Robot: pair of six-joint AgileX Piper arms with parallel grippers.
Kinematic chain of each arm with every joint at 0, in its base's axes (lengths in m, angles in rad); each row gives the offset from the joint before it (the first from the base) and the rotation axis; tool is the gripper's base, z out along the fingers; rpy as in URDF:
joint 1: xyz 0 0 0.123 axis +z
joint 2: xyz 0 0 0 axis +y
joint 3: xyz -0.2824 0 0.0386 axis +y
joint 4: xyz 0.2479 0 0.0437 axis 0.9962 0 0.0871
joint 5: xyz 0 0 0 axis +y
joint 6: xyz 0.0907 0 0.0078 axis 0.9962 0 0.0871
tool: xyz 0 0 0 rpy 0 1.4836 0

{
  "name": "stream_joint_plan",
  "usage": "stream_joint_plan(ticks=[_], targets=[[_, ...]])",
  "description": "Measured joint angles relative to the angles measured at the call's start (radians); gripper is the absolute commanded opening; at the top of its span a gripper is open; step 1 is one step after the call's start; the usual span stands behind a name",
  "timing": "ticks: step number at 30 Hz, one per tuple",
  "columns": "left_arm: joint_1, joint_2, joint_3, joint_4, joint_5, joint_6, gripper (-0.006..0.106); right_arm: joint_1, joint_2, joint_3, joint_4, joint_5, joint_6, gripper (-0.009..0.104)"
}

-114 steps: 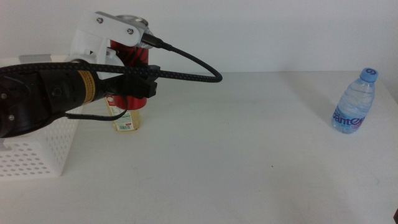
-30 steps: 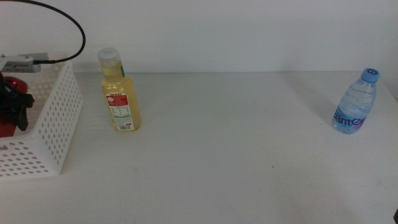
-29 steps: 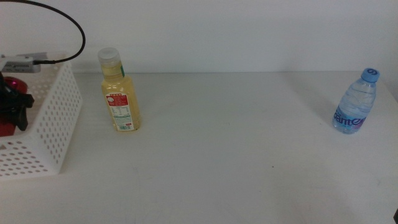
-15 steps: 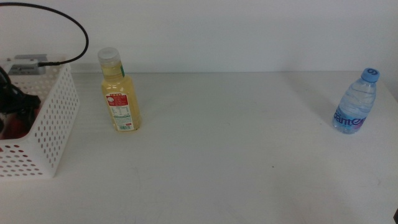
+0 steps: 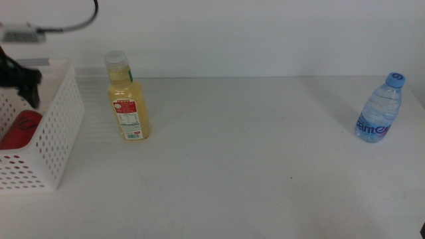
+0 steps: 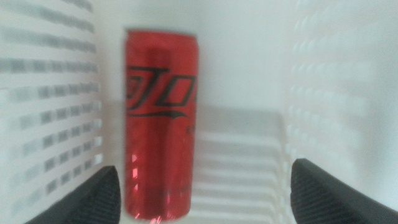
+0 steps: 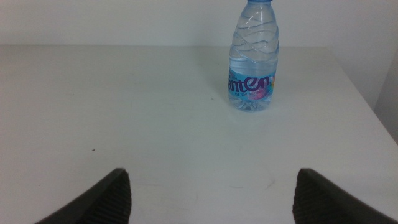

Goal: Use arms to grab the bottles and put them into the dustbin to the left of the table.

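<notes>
Far left: dustbin (image 5: pixel 56 143) at table (image 5: pixel 232 172) edge, red can (image 5: pixel 20 128) lying inside on its side, free of any grip. Left gripper (image 5: pixel 23 79) above the bin, jaws spread wide, nothing held; wrist view looks straight down at the can (image 6: pixel 160 124) on the basket floor. Beside the bin: juice bottle (image 5: pixel 127 98) upright, untouched. Far right: water bottle (image 5: pixel 380 109) upright near table edge. Right gripper (image 7: pixel 208 193) facing it, well short, jaws apart, empty.

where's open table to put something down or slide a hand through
The widest bare stretch runs between the juice bottle and the water bottle, plus the whole front. It is crowded at the dustbin, where the left gripper hangs open over the red can.
</notes>
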Motion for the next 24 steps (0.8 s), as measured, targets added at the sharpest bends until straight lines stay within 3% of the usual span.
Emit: stream_joint_plan(ticks=[11,19,24], targets=[[-0.155,-0.351,0.054,0.032,-0.029,-0.124,0.09,0.0,0.0,0.0,0.0,0.0,0.0,0.068],[-0.338,-0.587,0.321,0.108,-0.202,-0.195,0.09,0.0,0.0,0.0,0.0,0.0,0.0,0.068],[-0.397,-0.714,0.561,0.112,-0.425,-0.262,0.09,0.0,0.0,0.0,0.0,0.0,0.0,0.068]])
